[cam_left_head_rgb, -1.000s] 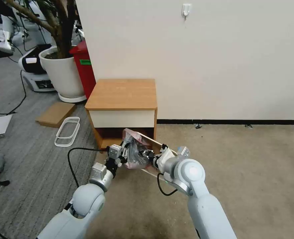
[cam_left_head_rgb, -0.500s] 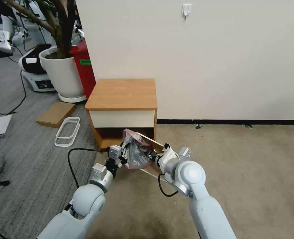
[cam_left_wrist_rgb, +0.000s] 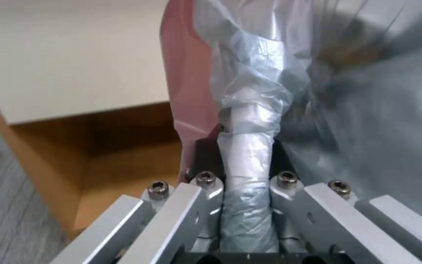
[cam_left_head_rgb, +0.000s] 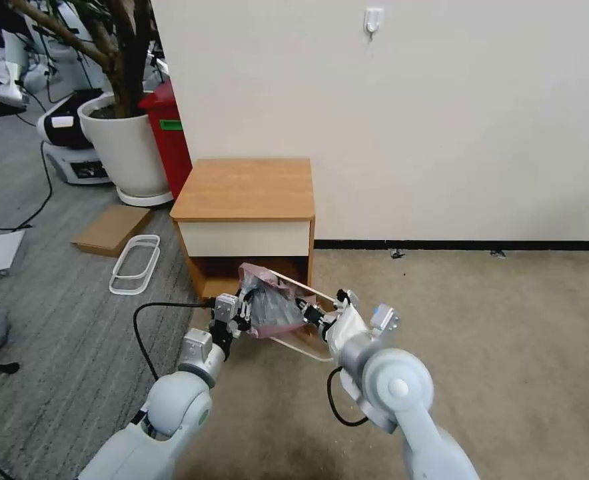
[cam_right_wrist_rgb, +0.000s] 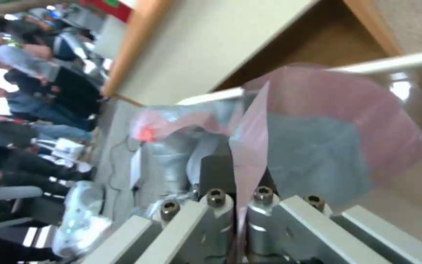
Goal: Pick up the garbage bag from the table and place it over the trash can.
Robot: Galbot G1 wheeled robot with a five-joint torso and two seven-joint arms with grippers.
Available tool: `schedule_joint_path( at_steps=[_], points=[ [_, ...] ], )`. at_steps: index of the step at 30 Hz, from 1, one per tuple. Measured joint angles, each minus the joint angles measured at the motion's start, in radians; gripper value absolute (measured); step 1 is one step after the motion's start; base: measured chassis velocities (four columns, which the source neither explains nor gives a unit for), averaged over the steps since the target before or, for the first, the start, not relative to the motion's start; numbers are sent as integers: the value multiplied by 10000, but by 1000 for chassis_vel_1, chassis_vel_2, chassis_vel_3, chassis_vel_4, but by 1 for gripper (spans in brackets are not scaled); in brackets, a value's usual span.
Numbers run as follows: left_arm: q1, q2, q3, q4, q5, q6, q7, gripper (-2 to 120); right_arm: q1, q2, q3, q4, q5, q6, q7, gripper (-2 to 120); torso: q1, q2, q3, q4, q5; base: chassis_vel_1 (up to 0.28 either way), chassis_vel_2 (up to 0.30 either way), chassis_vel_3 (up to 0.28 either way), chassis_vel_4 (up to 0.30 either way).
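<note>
The garbage bag [cam_left_head_rgb: 271,310], crinkly grey plastic with a pinkish-red edge, is stretched between my two grippers just in front of the table [cam_left_head_rgb: 244,187], low over the floor. My left gripper [cam_left_head_rgb: 244,308] is shut on a twisted grey bunch of the bag [cam_left_wrist_rgb: 250,121], as the left wrist view shows between the fingers [cam_left_wrist_rgb: 247,135]. My right gripper [cam_left_head_rgb: 306,311] is shut on the pink edge [cam_right_wrist_rgb: 318,146], pinched between its fingers [cam_right_wrist_rgb: 240,172]. The cream rim of the trash can [cam_left_head_rgb: 308,288] runs behind and below the bag; its body is mostly hidden.
A large white plant pot [cam_left_head_rgb: 128,143] and a tall red bin [cam_left_head_rgb: 168,133] stand left of the table. Cardboard [cam_left_head_rgb: 111,229] and white frames [cam_left_head_rgb: 136,262] lie on the grey carpet. A black cable [cam_left_head_rgb: 141,320] loops beside my left arm. Beige carpet [cam_left_head_rgb: 474,320] lies open on the right.
My right arm has drawn back to the right and nearer, pulling the bag wider. The left gripper has shifted slightly down and left, and the bag now sits higher and more spread.
</note>
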Motion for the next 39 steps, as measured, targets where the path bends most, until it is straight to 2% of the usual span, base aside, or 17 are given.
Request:
schedule_joint_path(
  at_steps=[2, 8, 18, 28, 31, 39],
  points=[
    [-1, -48, 6, 48, -53, 105, -133, 7, -101, -41, -153, 200, -525, 227, -421, 0, 0, 0, 0, 0, 0, 0, 0, 0, 0],
    [48, -73, 7, 65, -84, 176, -174, 7, -12, -109, -129, 282, -969, 455, -891, 4, -1, 0, 0, 0, 0, 0, 0, 0, 0],
    [79, -46, -87, -9, -312, 146, -154, 7, 179, -340, 555, -613, -1147, 606, -883, 6, -1, 0, 1, 1, 0, 0, 0, 0, 0],
    [-154, 41, -357, -223, -1289, 247, -255, 7, 244, -373, 824, -525, -1054, 594, -838, 6, -1, 0, 1, 0, 1, 0, 0, 0, 0],
    [-139, 61, -432, -354, -1730, 433, -459, 7, 279, -372, 898, -410, -868, 664, -842, 6, -1, 0, 0, 0, 1, 0, 0, 0, 0],
    [-116, 33, -556, -360, -1812, 524, -576, 7, 230, -402, 950, -44, -591, 421, -764, 6, -1, 0, 1, 1, -1, 0, 0, 0, 0]
  ],
)
